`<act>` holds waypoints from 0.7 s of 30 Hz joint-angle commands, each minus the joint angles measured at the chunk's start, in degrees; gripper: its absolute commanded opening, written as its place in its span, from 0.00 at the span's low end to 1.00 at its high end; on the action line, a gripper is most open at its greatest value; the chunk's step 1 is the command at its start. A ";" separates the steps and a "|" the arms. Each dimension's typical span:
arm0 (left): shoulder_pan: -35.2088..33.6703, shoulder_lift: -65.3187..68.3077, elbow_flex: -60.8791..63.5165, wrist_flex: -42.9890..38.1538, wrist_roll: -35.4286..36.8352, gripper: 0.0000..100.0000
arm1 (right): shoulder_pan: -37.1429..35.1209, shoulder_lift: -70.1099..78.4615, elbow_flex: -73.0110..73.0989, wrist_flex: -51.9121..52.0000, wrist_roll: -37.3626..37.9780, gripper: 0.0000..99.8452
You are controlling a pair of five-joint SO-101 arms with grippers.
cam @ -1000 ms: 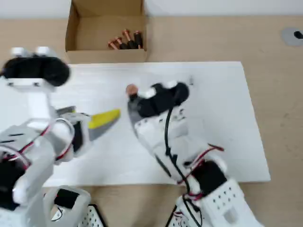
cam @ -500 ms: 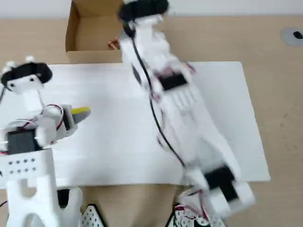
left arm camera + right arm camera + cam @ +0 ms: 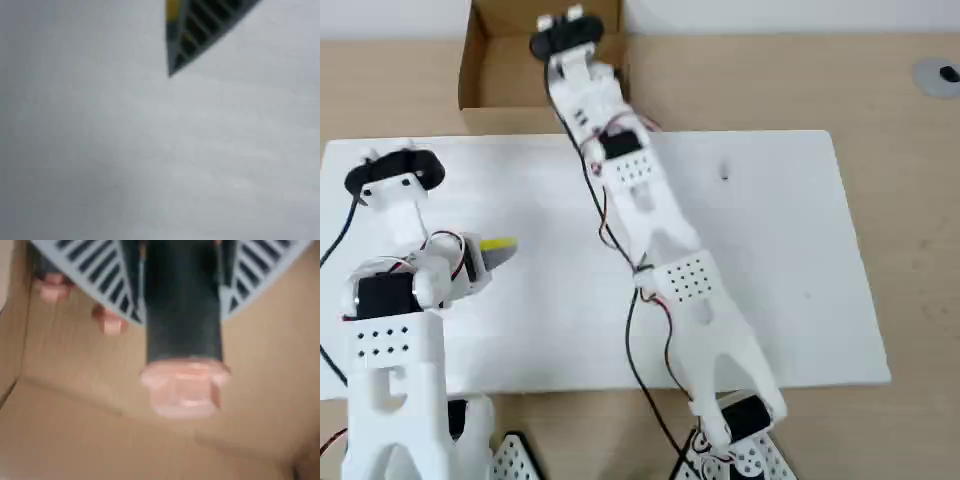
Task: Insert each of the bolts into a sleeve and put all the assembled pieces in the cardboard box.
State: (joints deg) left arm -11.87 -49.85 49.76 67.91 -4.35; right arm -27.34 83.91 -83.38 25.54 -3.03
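Note:
My right gripper [image 3: 182, 315] is shut on an assembled piece, a black sleeve [image 3: 182, 335] with a copper bolt head [image 3: 182, 387] sticking out of its end. It hangs inside the cardboard box [image 3: 250, 390], just above the floor. Two more copper bolt heads [image 3: 107, 320] lie on the box floor beside it. In the high view the right arm [image 3: 620, 170] stretches across the white board into the cardboard box [image 3: 490, 70] at the back. My left gripper [image 3: 505, 248] hovers low over the board's left side, shut and holding nothing, with its tip [image 3: 172, 65] close above the white surface.
The white board [image 3: 770, 250] covers most of the wooden table. A grey round fitting [image 3: 938, 75] sits at the table's far right. The box walls [image 3: 470, 60] rise around the right gripper.
The right arm has swung from the middle of the board out to the box, carrying the assembled piece inside it. The left arm has drawn back towards the left.

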 commanded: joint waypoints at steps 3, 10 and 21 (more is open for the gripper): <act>-0.70 -0.48 4.66 -4.40 -0.18 0.36 | 0.75 3.56 -11.74 2.55 2.46 0.04; -0.70 -0.75 6.42 -4.57 -0.35 0.36 | 1.01 0.66 -12.09 11.34 2.11 0.21; 2.20 -0.84 2.99 5.89 -2.81 0.32 | 1.10 -17.63 -12.09 41.93 1.85 0.17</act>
State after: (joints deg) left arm -11.78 -49.76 56.09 70.99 -4.97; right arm -26.55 78.64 -92.79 55.87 -1.27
